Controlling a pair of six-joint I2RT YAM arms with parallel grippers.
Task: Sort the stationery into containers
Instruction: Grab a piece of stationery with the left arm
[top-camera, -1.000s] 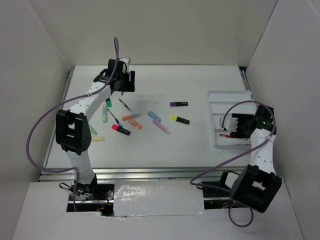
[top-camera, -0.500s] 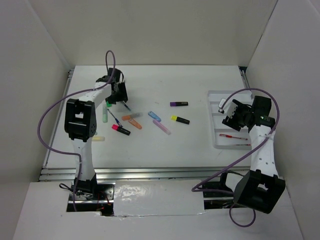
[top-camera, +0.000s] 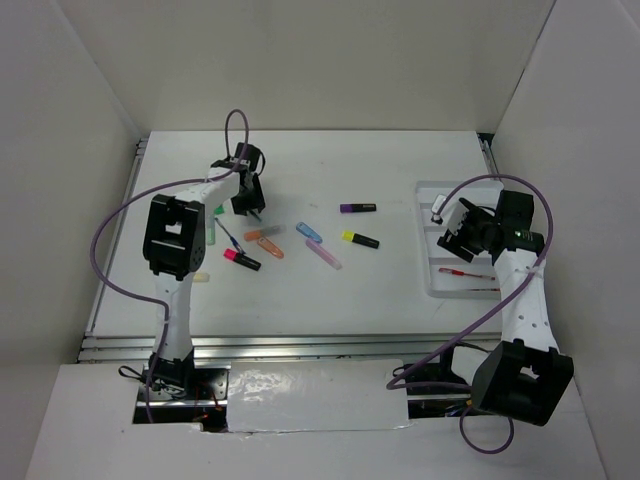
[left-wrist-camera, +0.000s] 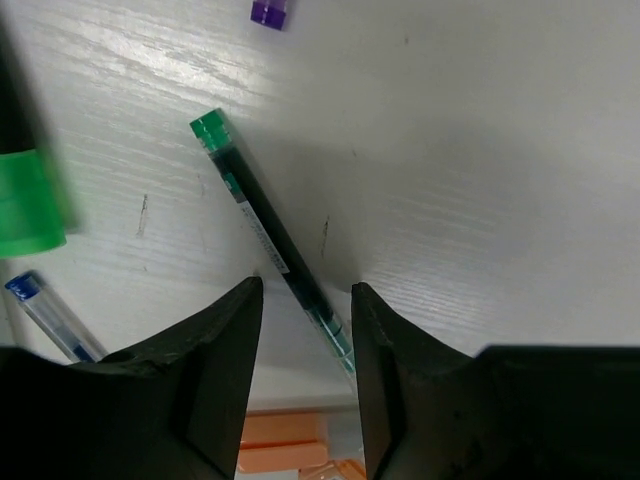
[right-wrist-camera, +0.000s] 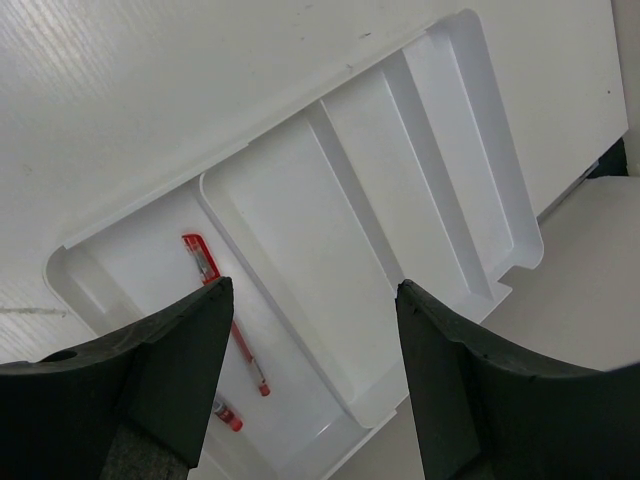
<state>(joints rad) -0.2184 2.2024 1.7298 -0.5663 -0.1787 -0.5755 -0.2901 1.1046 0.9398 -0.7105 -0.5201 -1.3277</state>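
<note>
My left gripper is down at the table's left rear, open. Its narrowed jaws straddle the lower end of a thin dark pen with a green cap, and a gap still shows on the left side. My left gripper holds nothing. My right gripper hovers open and empty over the white divided tray. In the right wrist view, a red pen lies in the tray's wide compartment, with a second red pen below it. My right gripper is above them.
Loose on the table are a purple highlighter, a yellow highlighter, a pink highlighter, orange markers, a blue marker, a lilac marker and a green marker. White walls enclose the table.
My left gripper has moved down over the green-capped pen, and its jaws have narrowed around it. My right gripper has drawn back over the tray, leaving a red pen inside.
</note>
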